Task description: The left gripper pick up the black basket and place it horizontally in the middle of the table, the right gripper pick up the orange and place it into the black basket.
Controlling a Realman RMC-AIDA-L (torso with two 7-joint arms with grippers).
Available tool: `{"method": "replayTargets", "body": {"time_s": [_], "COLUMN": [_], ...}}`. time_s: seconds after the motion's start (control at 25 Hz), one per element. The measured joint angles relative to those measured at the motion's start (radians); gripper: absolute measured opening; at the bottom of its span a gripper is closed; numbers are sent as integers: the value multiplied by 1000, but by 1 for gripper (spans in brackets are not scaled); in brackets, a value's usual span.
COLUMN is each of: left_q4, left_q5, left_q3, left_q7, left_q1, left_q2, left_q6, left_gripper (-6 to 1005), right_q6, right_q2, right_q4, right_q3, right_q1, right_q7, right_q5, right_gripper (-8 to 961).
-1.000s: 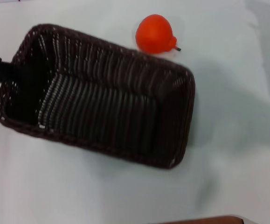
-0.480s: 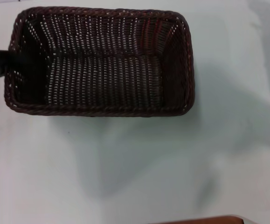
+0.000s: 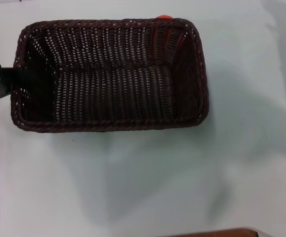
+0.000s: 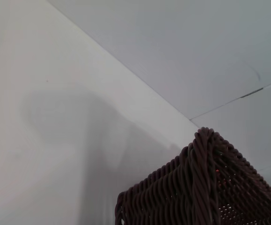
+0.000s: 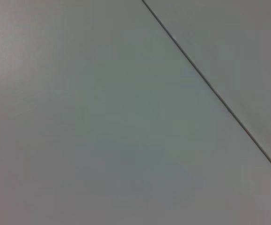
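Observation:
The black basket (image 3: pixel 108 74) lies lengthwise across the head view, open side up. Its shadow falls on the white table (image 3: pixel 143 187) well below it, so it hangs above the tabletop. My left gripper (image 3: pixel 15 81) is shut on the basket's left short wall, one finger outside and one dark finger inside. A corner of the basket's braided rim (image 4: pixel 203 187) shows at the lower right of the left wrist view. Only a thin sliver of the orange (image 3: pixel 163 17) shows above the basket's far rim; the rest is hidden behind it. My right gripper is out of view.
A brown edge (image 3: pixel 217 232) shows at the near border of the head view. The right wrist view shows only the white tabletop with a thin dark seam (image 5: pixel 210 86).
The basket has swung from a slanted pose to level across the view and now covers the orange, which was in plain sight before. In the last half second it shifted slightly nearer.

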Motion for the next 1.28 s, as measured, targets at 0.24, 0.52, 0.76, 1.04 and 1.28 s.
{"method": "replayTargets", "body": {"time_s": [0.24,0.52,0.76,1.04,1.28], "left_q4": [28,65,84,88,100], "left_q5": [-36,-54,-64,-65,-65], "left_q3": [44,64,73,62,-68], "left_q7": [22,31,34,50,174], "left_q1": [17,10,5,13,1], "left_q2": [1,3,6,8,16], "left_q6": [25,24,18,11,-34], "left_gripper": [218,248,318,452,480], "right_q6": [0,0,0,0,0], "right_q2": [0,0,0,0,-10], "right_q4": [0,-5,-6,-7,19], "right_q3": [0,-3,-7,-13,-168], "right_q1": [0,0,0,-1,-14], "right_q7": [0,0,0,5,26], "right_q5": [0,0,0,-8,-11], "right_gripper": [925,925,925,925,926]}}
